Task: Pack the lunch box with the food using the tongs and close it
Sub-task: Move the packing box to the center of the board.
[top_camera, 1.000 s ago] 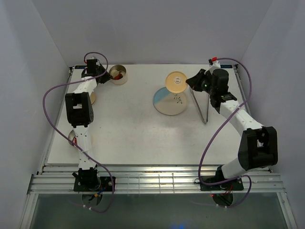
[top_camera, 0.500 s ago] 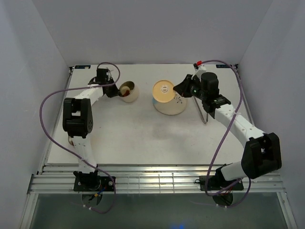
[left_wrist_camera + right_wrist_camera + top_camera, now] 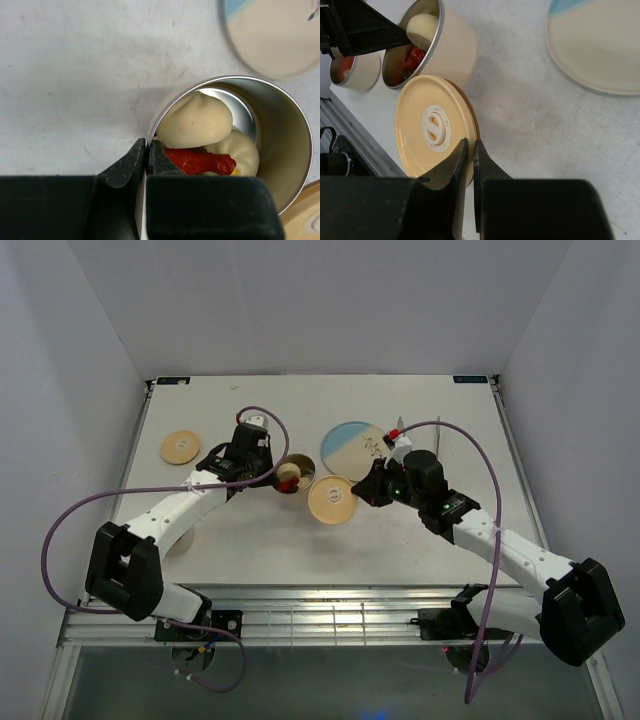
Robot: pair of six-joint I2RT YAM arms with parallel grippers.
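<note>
One steel tin of the lunch box (image 3: 292,476) is held up over the middle of the table, holding food: white dumplings (image 3: 195,120) and a red piece (image 3: 200,161). My left gripper (image 3: 146,150) is shut on this tin's near rim, one finger inside the wall and one outside. My right gripper (image 3: 469,150) is shut on the edge of a light-wood lid (image 3: 432,125), which it holds tilted right beside the tin (image 3: 445,45). In the top view the lid (image 3: 330,500) sits just right of the tin. The tongs lie right of the plate, partly hidden by my right arm.
The cream-and-blue plate (image 3: 352,444) lies just behind the tin and lid. A second wood lid (image 3: 180,447) lies flat at the left. A second tin (image 3: 351,70) with orange-red food stands at the left, partly hidden under the left arm. The metal rail (image 3: 320,620) runs along the near edge.
The left gripper has brought its tin from the back left corner to the table's middle. The right gripper has carried the lid from over the plate down beside the tin.
</note>
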